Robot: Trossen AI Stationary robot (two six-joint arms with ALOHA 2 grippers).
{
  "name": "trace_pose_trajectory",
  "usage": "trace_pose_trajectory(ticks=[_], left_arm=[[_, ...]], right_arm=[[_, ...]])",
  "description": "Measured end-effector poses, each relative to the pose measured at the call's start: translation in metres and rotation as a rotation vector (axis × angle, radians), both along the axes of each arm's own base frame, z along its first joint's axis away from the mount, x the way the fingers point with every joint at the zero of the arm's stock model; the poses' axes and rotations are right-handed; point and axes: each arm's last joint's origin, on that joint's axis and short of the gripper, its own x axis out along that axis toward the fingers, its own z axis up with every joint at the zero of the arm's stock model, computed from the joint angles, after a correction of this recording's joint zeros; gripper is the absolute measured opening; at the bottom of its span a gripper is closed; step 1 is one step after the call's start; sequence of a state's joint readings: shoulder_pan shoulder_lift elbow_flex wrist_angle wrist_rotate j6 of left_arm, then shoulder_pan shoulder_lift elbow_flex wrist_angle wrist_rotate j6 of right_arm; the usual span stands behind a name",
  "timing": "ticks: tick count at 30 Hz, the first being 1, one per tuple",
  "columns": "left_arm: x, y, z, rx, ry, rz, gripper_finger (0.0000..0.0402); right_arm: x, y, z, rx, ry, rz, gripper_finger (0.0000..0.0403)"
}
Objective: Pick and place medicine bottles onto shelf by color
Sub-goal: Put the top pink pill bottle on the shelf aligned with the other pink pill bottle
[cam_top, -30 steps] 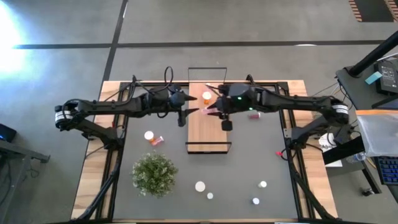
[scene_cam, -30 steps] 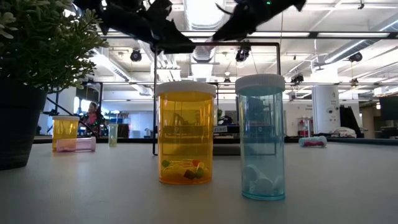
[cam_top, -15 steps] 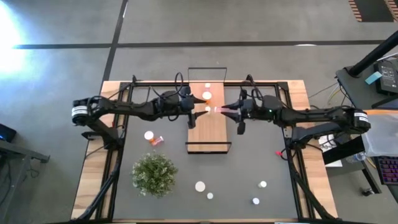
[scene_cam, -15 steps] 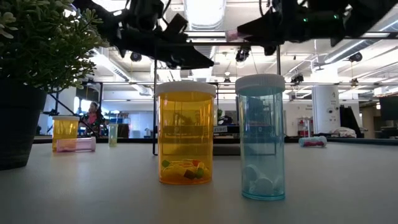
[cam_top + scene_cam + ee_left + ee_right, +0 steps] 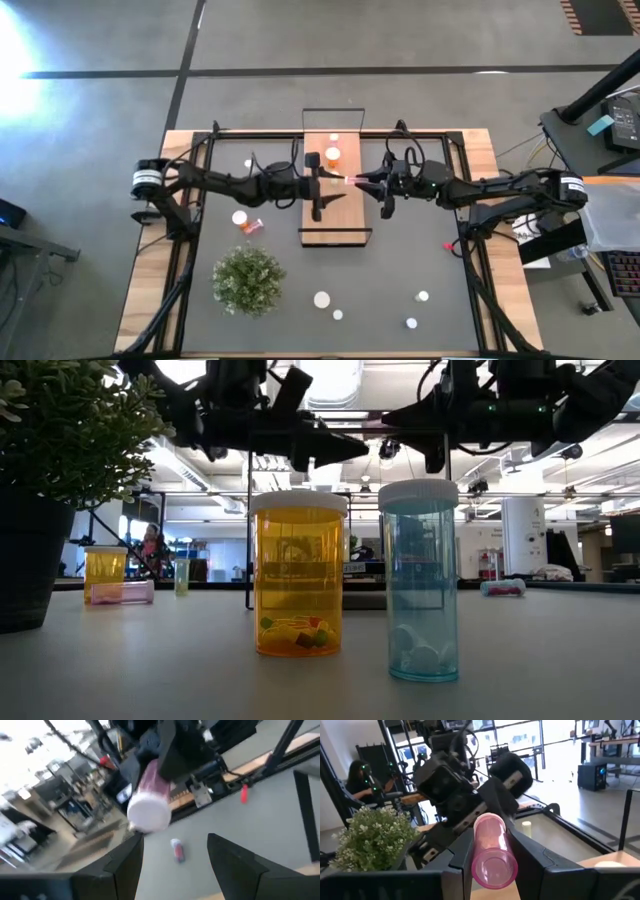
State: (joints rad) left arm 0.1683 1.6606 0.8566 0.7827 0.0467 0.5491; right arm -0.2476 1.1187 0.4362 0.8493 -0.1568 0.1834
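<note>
Two slim black jointed arms, left arm [image 5: 215, 182] and right arm [image 5: 490, 187], white bands near each shoulder, loose black cables looping over the wrists, what looks like a green light on the right.

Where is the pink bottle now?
In the high view, the pink bottle is held by the right pincer above the shelf, facing the left pincer.

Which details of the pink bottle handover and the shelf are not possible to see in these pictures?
- High view: the pink bottle in the right gripper is too small to read.
- Low view: the shelf is hidden by the orange bottle and blue bottle.
- Left wrist view: blur hides whether the open left gripper touches the bottle.
- Right wrist view: the bottle's cap end is hidden behind its body.
</note>
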Motion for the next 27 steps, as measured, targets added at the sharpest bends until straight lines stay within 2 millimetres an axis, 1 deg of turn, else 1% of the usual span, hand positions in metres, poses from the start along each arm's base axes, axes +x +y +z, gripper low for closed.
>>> trace_pose_trajectory(ticks=[3, 10, 27], left_arm=[[-0.001, -0.002, 0.005, 0.023, -0.028, 0.029, 0.0203], [0.003, -0.001, 0.015, 0.028, -0.063, 0.028, 0.0203], [0.005, -0.002, 0.021, 0.029, -0.077, 0.010, 0.0203]], right_arm=[[0.000, 0.000, 0.000, 0.006, 0.003, 0.009, 0.0095], [0.000, 0.000, 0.000, 0.028, 0.001, 0.012, 0.0096], [0.000, 0.000, 0.001, 0.023, -0.014, 0.013, 0.0096]])
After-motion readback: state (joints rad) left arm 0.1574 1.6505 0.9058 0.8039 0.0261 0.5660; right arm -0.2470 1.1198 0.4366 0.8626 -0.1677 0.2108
